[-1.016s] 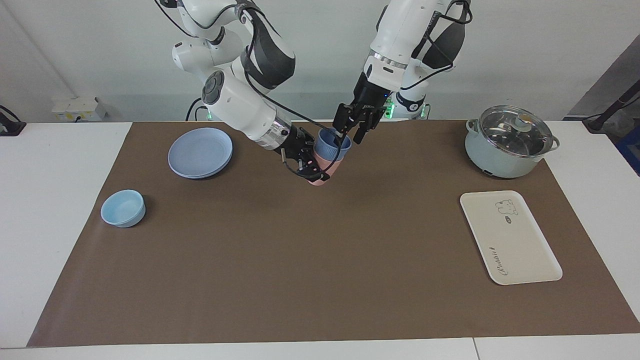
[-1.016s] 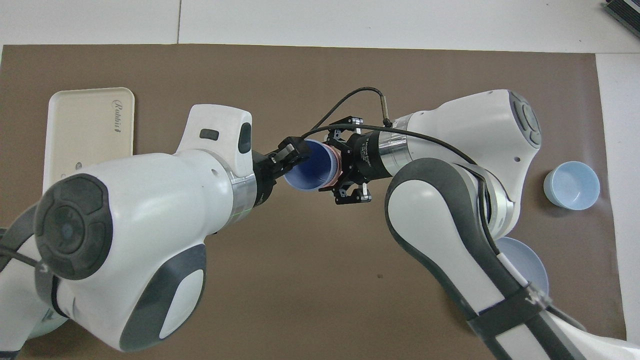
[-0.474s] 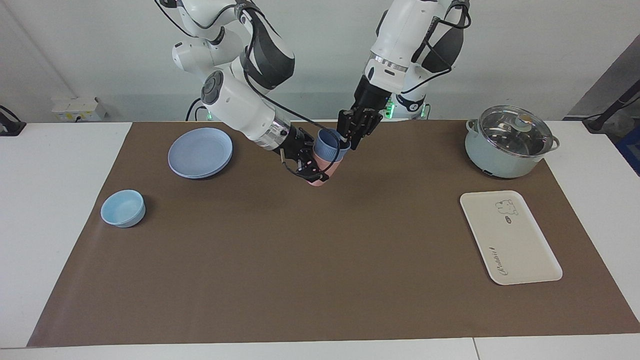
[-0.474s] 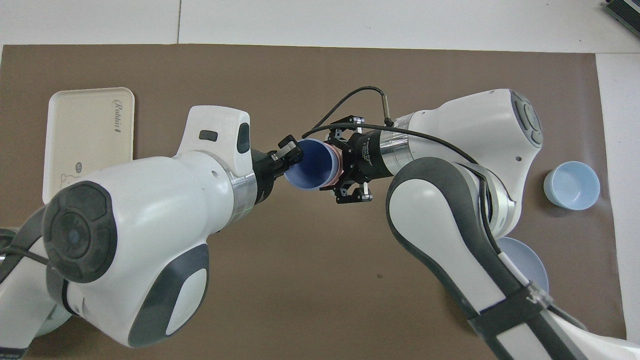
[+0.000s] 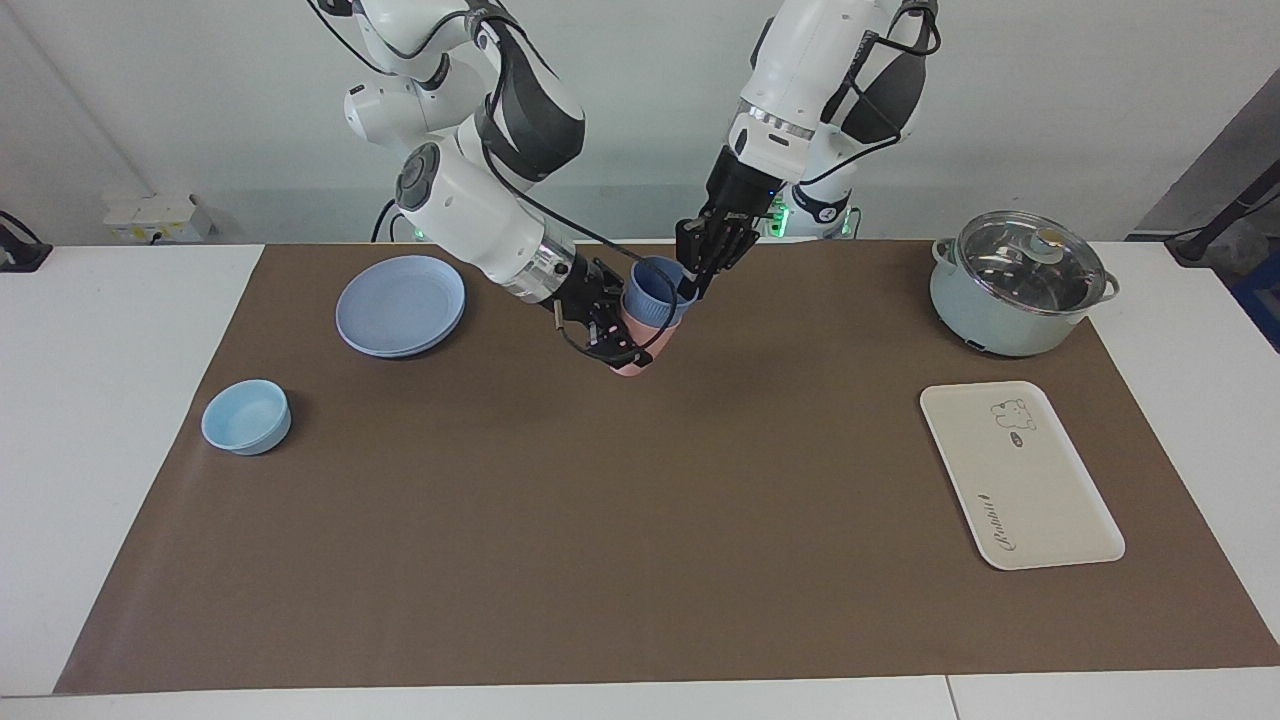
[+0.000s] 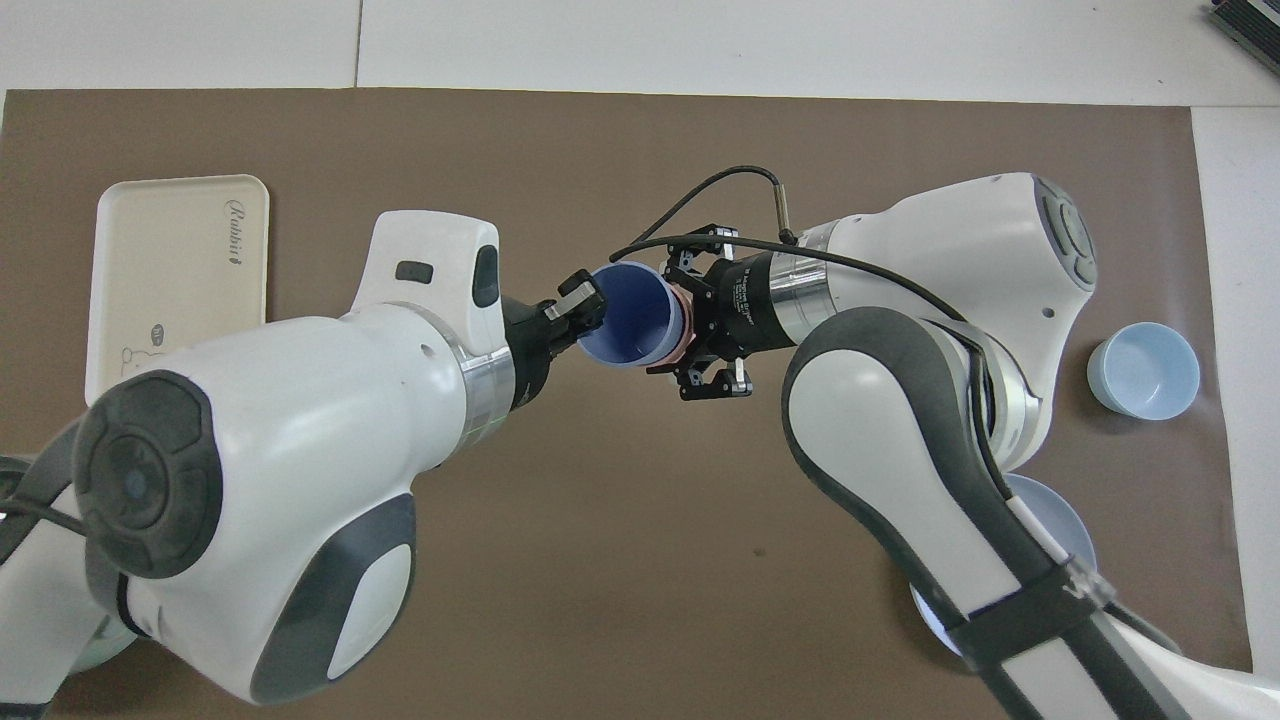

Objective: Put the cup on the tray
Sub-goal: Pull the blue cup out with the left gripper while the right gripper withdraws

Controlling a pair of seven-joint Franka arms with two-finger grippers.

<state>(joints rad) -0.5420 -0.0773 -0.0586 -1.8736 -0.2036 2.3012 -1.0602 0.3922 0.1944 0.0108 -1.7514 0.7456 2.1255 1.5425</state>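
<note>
step: you're mid pull-apart; the small periwinkle-blue plastic cup [image 5: 655,291] sits nested in a salmon-pink plastic cup [image 5: 640,340], both held up over the brown mat [image 5: 640,560], not yet on the tray.
right gripper [image 5: 615,335]: clenched around the pink cup.
left gripper [image 5: 700,268]: pinching the blue cup's rim, I think; fingers are hard to read.
cup axis: tilted, mouth up toward the left arm.
next: slide it out along that axis, then carry to the flat cream-white rectangular tray [image 5: 1020,475] at the left arm's end.
</note>
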